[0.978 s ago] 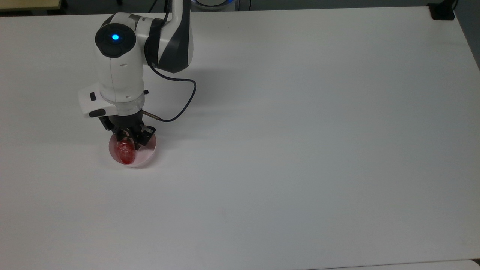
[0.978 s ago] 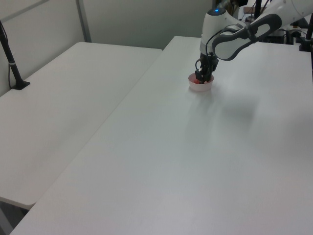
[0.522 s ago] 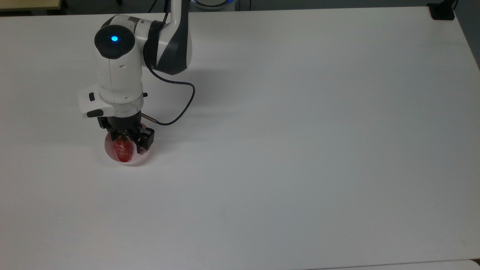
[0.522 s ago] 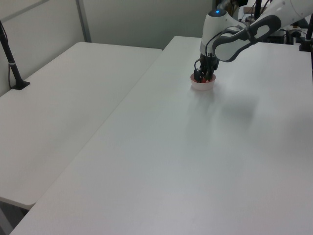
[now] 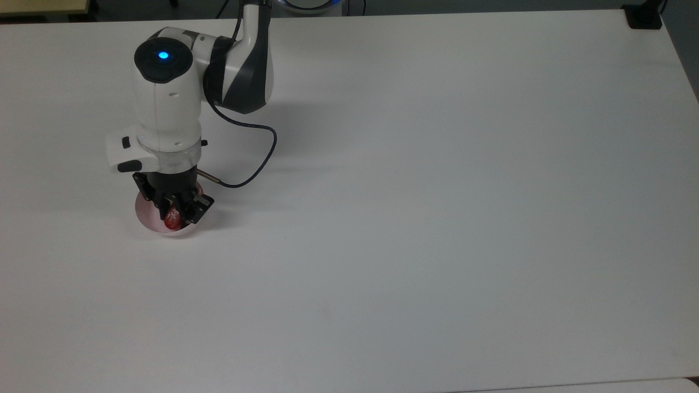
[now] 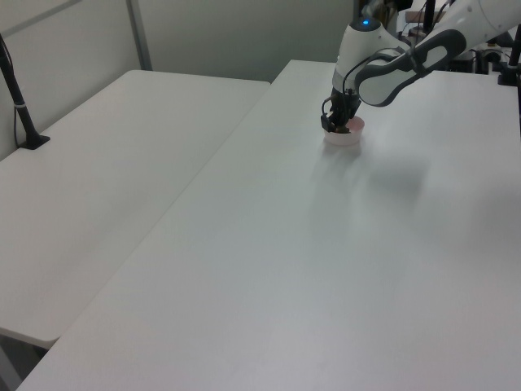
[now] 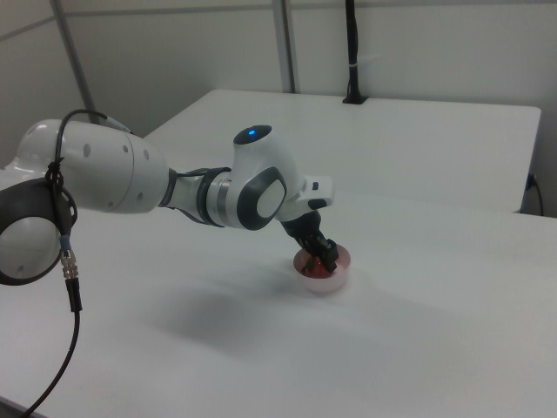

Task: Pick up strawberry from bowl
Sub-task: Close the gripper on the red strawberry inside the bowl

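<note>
The pale pink bowl [image 5: 141,210] sits on the white table at the top view's left. The red strawberry [image 5: 173,220] lies inside it, with little of it showing between the black fingers. My gripper [image 5: 175,216] points down into the bowl and is shut on the strawberry. In the right view the gripper [image 7: 323,253] dips into the bowl [image 7: 327,280], and a bit of the red strawberry [image 7: 318,263] shows at the fingertips. In the left view the gripper [image 6: 334,125] covers the left part of the bowl's opening.
The white table [image 5: 437,191] stretches wide to the top view's right. A black cable [image 5: 256,164] loops from the wrist. A second white table [image 6: 106,163] stands at the left view's left, with a black post [image 6: 18,98] on it.
The gripper has shifted toward the top view's left and its fingers have closed in on the strawberry. The bowl has slid left along with it. Less of the strawberry shows now.
</note>
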`<state>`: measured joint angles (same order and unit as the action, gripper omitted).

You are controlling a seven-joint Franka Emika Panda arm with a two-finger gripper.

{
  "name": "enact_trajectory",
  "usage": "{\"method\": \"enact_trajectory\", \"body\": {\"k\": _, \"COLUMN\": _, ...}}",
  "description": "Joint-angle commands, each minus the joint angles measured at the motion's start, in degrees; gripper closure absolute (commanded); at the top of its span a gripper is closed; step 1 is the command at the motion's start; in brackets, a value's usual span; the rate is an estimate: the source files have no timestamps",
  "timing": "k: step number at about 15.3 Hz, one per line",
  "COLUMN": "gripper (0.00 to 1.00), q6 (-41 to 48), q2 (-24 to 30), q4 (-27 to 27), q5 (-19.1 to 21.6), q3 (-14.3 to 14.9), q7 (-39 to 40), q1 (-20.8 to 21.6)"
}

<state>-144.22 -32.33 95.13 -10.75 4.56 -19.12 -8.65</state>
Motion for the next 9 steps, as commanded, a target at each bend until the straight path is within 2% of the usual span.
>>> {"method": "enact_trajectory", "body": {"k": 1, "gripper": 0.74, "q6": -1.1, "q2": 0.6, "q4": 0.3, "q5": -0.9, "q3": -0.1, "q7": -1.0, "q1": -0.4}}
{"method": "enact_trajectory", "body": {"k": 5, "gripper": 0.75, "q6": -1.0, "q2": 1.0, "q4": 0.3, "q5": -0.9, "q3": -0.1, "q7": -0.8, "q1": -0.7}}
{"method": "enact_trajectory", "body": {"k": 9, "gripper": 0.75, "q6": 2.1, "q2": 5.5, "q4": 0.9, "q5": -0.9, "q3": -0.2, "q7": -0.7, "q1": -0.9}}
